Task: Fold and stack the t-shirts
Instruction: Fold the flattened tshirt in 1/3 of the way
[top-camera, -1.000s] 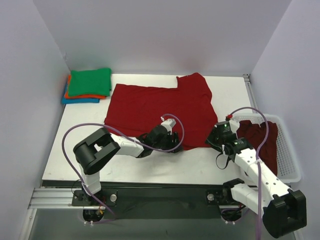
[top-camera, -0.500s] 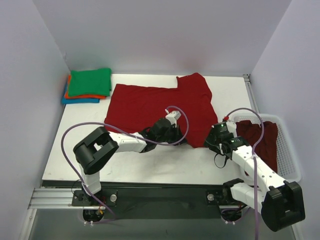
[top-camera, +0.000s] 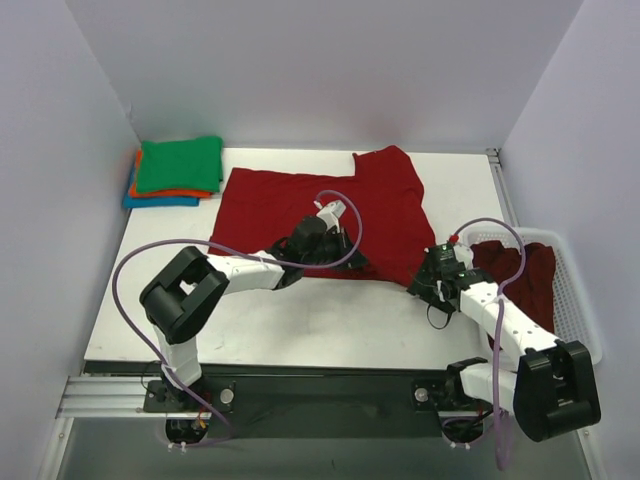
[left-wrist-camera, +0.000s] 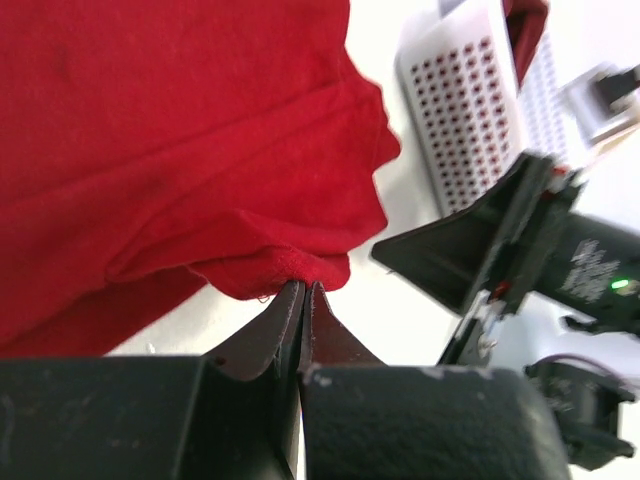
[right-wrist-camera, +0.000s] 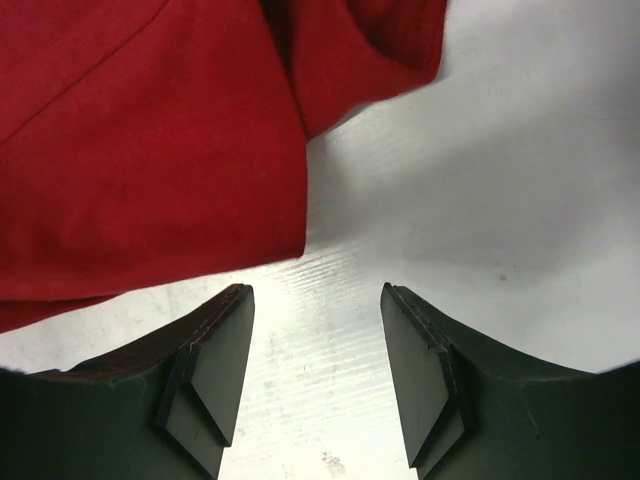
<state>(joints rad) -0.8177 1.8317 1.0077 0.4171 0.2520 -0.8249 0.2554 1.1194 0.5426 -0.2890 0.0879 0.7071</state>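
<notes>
Pinch by left gripper (left-wrist-camera: 303, 292) on near hem of dark red t-shirt (top-camera: 270, 205), fingertips pressed together w/ a small fold of cloth caught between. Otherwise spread flat from mid-table toward far edge, a sleeve pointing at far edge, near right corner of the cloth just beside right gripper (right-wrist-camera: 315, 300). Held wide apart there, nothing between the pads (right-wrist-camera: 215, 360), only bare table (right-wrist-camera: 480, 200) under the gap. Shirt's edge off to one side, not touching as far as can be told.

Soft, thin, light stuff w/ no stiffness. Expect sag and drag btw any two held points, and slipping out of a shallow pinch. Prob. best taken at hem or corner w/ a doubled layer in the bite, both near corners at once, to carry the edge over evenly. Wrinkles and skew likely if pulled from one point only.

At far left corner, folded stack (top-camera: 178, 165) — green on top, orange and blue under. Toward right edge, near corner, more dark red cloth (top-camera: 520, 275) heaped in white basket (top-camera: 578, 300).

Hard to make out:
- one layer or two inside the left pinch
- stretch of hem hidden under left wrist in top view
- no. of shirts in basket
- right side of left wrist view, blurred
</notes>
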